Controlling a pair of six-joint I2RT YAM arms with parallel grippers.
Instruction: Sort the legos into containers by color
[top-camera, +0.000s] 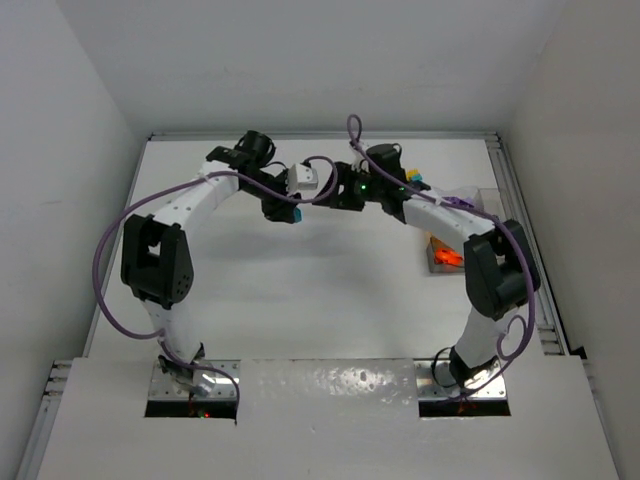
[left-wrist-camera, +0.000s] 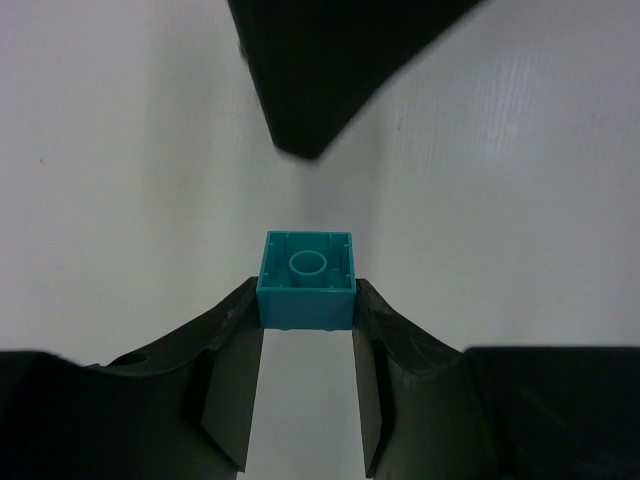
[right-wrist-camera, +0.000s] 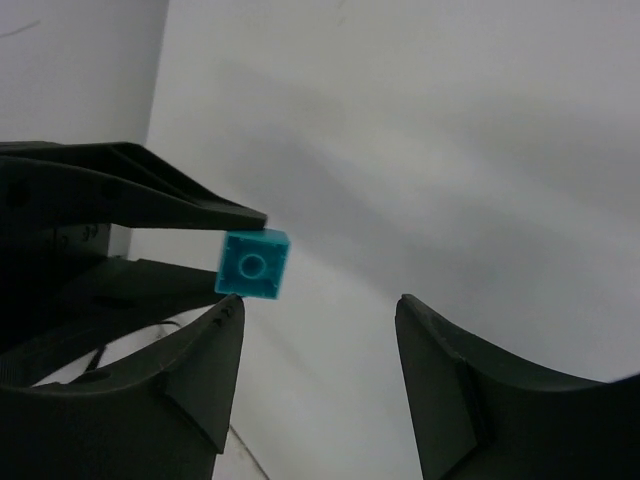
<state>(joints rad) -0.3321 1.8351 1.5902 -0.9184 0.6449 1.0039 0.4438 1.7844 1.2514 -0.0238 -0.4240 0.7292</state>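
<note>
1. Clamped between the fingertips of the left gripper (left-wrist-camera: 307, 298): one teal lego (left-wrist-camera: 306, 278), hollow underside and round centre tube turned to the wrist camera, white table (left-wrist-camera: 120, 150) blurred behind.
2. Directly opposite, almost tip to tip: the right gripper (right-wrist-camera: 320, 330), jaws spread wide with nothing between them, one finger (right-wrist-camera: 215, 350) just below and beside that same lego, contact impossible to judge.
3. Seen from above, both arms arched inward to meet over the far middle of the table, with the lego a small teal dot at the junction.
4. Well off to the right, beside the right arm: the clear container (top-camera: 481, 198), partly hidden by that arm, with orange legos (top-camera: 447, 258) bright at its near end.
5. Close by the right forearm: further small teal and yellow pieces (top-camera: 415, 179), too small to place inside or outside the container.
</note>
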